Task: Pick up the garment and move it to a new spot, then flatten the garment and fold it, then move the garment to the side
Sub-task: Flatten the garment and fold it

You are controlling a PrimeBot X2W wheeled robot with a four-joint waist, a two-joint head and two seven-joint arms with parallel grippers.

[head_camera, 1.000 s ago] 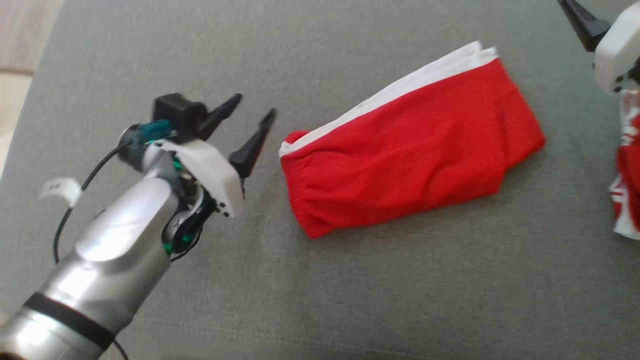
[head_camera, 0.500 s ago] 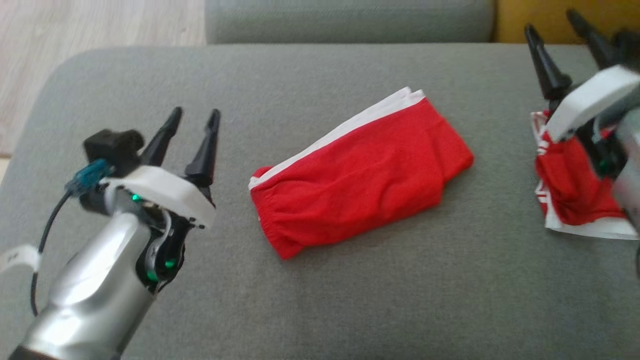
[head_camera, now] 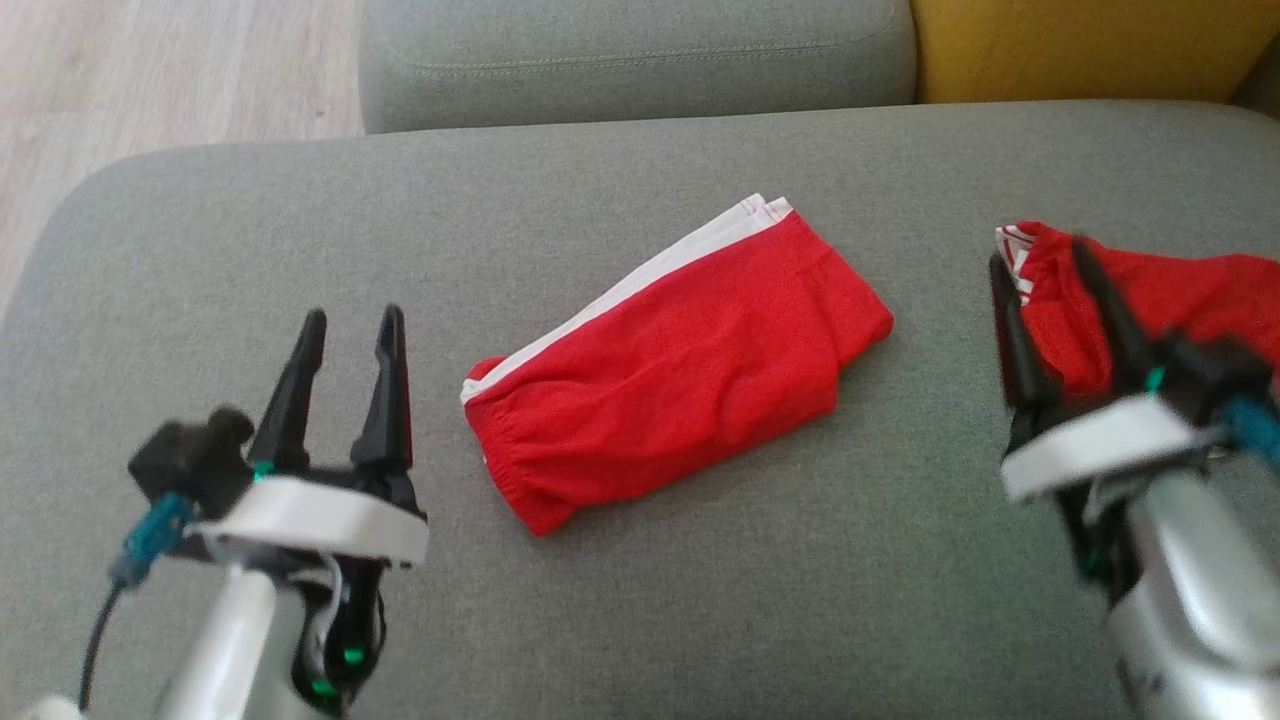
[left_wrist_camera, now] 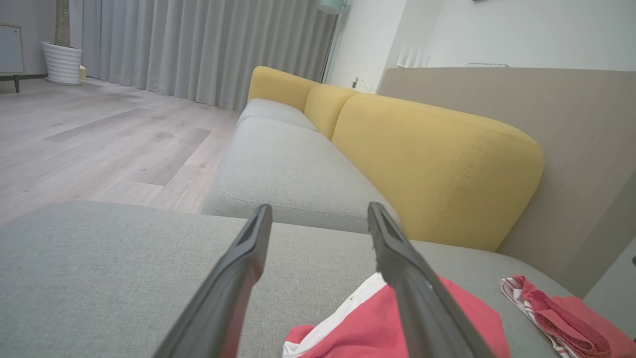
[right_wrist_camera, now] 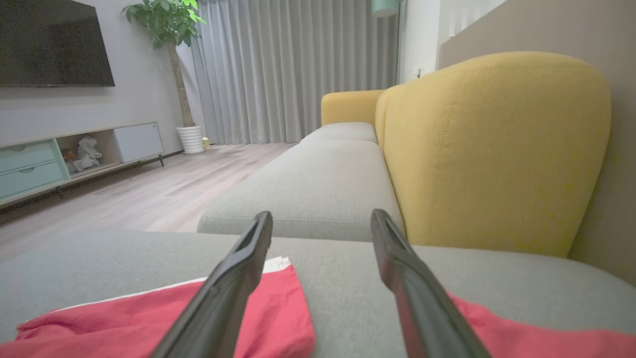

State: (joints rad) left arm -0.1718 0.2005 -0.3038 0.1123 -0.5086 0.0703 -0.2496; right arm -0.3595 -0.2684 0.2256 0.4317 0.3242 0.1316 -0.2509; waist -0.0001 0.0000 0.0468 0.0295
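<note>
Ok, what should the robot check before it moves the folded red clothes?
1. Left gripper open, holding nothing: ok.
2. Right gripper open, holding nothing: ok.
3. Folded red garment lies flat, fold intact: ok.
4. Crumpled red garment lies apart from it: ok.
5. Grey cushion has room to its left: ok.
6. Right gripper clear of the crumpled one: cannot tell.

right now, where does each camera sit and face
head view: on the head, facing down at the folded red garment on the grey cushion; left gripper, right gripper, both open.
left wrist view: on that wrist, facing low toward the yellow backrest; own fingers.
right wrist view: on that wrist, same heading; own fingers.
shared: all three catch the folded red garment and second red garment.
</note>
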